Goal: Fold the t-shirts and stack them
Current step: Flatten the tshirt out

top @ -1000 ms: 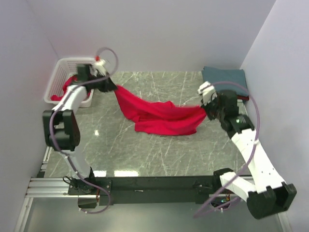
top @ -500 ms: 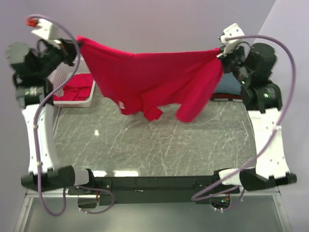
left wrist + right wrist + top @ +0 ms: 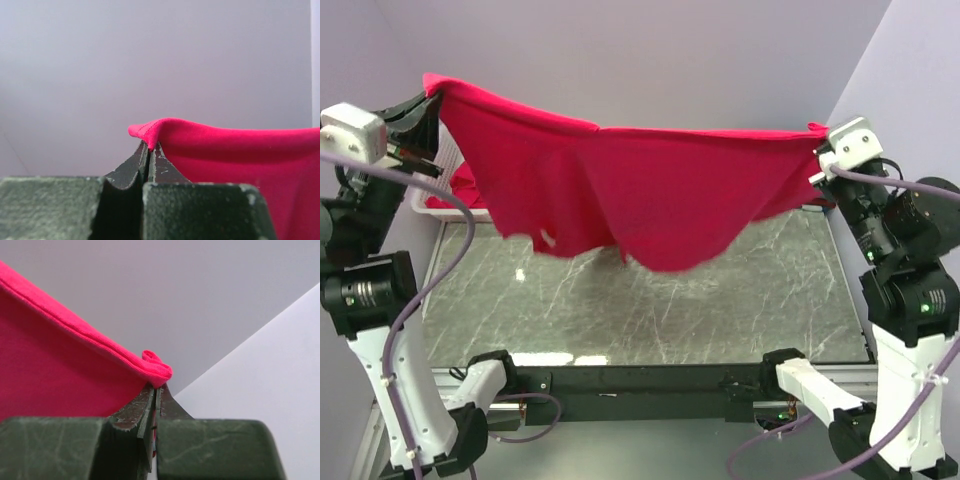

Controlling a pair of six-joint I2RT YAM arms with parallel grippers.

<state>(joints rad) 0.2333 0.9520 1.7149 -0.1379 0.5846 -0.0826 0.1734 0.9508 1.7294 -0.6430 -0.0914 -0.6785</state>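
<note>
Room under stretched t-shirt [image 3: 640, 190], above table [image 3: 720, 300]

The red t-shirt [image 3: 630, 190] has risen off the desk [image 3: 720, 310], stretched wider between the raised left gripper [image 3: 432, 92] and right gripper [image 3: 817, 130].

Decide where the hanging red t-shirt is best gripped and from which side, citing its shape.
Grip the red t-shirt at the two ends of its stitched top edge, each hand coming from its own outer side, as the left hand and right hand do. Held there, the cloth hangs spread; its sagging lower part offers no firm edge.
</note>
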